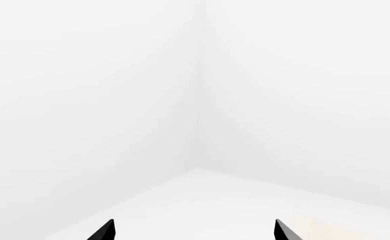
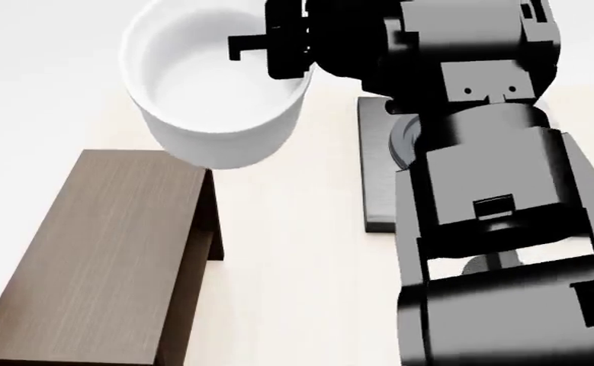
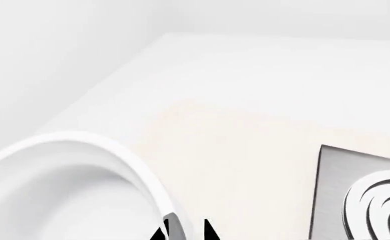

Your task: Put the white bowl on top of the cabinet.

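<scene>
The white bowl [image 2: 215, 84] hangs in the air, lifted above the far end of the dark brown cabinet [image 2: 104, 252], whose flat top lies at the lower left of the head view. My right gripper [image 2: 276, 42] is shut on the bowl's rim, one finger inside the wall and one outside. In the right wrist view the white bowl's rim [image 3: 114, 155] curves down between the right gripper's [image 3: 184, 230] two black fingertips. My left gripper [image 1: 193, 230] is open and faces an empty white corner; in the head view only a black sliver of it shows at the left edge.
A grey square stove plate [image 2: 378, 168] with a spiral burner [image 3: 375, 200] lies on the pale floor to the right of the cabinet, partly behind my right arm [image 2: 490, 191]. White walls close the far side.
</scene>
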Motion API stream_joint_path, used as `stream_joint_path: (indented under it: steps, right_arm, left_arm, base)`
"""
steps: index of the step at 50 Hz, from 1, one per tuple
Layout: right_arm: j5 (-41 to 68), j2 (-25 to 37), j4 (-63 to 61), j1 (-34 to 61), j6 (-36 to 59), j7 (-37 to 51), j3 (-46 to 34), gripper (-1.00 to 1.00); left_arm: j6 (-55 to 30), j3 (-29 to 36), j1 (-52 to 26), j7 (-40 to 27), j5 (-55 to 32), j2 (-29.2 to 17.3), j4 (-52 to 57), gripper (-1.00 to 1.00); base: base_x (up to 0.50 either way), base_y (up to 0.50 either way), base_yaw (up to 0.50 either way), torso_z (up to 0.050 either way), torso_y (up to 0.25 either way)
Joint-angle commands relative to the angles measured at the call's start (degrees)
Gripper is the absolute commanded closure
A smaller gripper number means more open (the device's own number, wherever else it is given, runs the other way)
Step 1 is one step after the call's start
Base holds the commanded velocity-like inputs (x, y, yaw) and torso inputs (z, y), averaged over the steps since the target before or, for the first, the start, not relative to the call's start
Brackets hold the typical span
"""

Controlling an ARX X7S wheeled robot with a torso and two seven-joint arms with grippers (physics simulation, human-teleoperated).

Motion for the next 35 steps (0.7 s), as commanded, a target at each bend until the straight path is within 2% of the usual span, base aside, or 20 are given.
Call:
stream_joint_path:
  steps: [1, 7, 22, 35]
  right_arm:
    - [18.9, -0.3, -6.9, -1.6, 1.1, 3.2, -12.2, 1.0]
    - [28.8, -0.4, -8.7, -1.9, 0.2, 5.7, -20.5, 1.0]
    - [43.0, -0.3, -13.8, -3.0, -1.4, 10.0, -31.4, 1.0]
    - [46.4, 1.8, -23.6, -6.0, 0.8, 13.8, -32.4, 1.0]
  left_arm:
    - [0.2, 0.1, 0.0, -0.1, -0.1, -0.1, -0.1, -1.0]
    - [0.3, 0.5, 0.0, -0.2, 0.2, -0.1, -0.2, -1.0]
    - [0.5, 0.6, -0.1, -0.3, 0.0, -0.2, -0.6, -1.0]
    - [0.8, 0.7, 0.1, -0.4, -0.1, -0.3, -0.6, -1.0]
  base:
    - [0.0, 0.0, 0.0, 0.0, 0.0]
    - [0.0, 0.0, 0.0, 0.002, 0.0]
    - [0.0, 0.0, 0.0, 0.0, 0.001]
    - [0.0, 0.0, 0.0, 0.001, 0.001]
